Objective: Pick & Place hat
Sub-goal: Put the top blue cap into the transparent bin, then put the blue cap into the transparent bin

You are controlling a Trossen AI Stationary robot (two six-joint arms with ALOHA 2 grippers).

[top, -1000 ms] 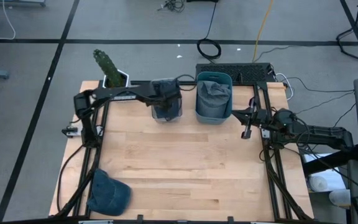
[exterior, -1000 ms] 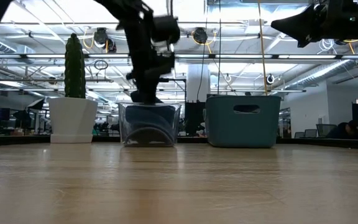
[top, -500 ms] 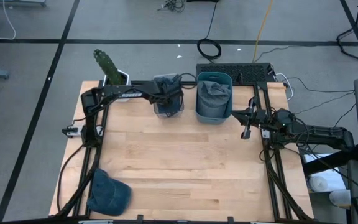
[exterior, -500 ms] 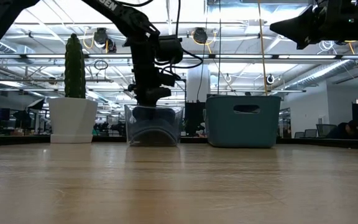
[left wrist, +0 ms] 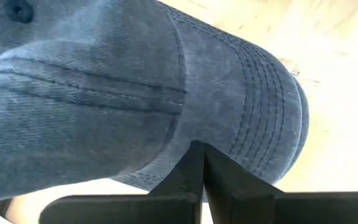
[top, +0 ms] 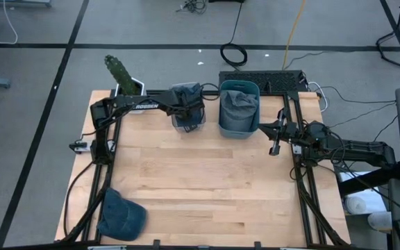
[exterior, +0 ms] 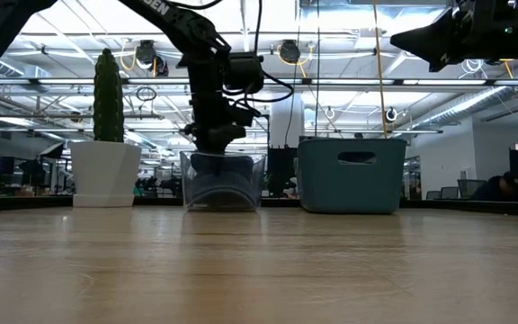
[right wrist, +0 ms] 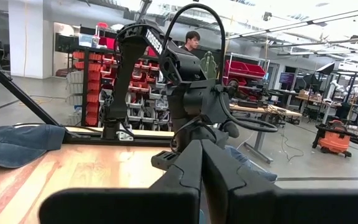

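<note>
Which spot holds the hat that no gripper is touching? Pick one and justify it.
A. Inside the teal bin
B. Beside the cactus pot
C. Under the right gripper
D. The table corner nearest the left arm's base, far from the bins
D: in the high view the loose hat lies flat at the table corner, away from the clear bin, the teal bin, and both arms.

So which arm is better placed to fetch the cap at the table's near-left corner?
Left: the cap lies on its side of the table; the right tool hangs by the opposite edge.
</note>
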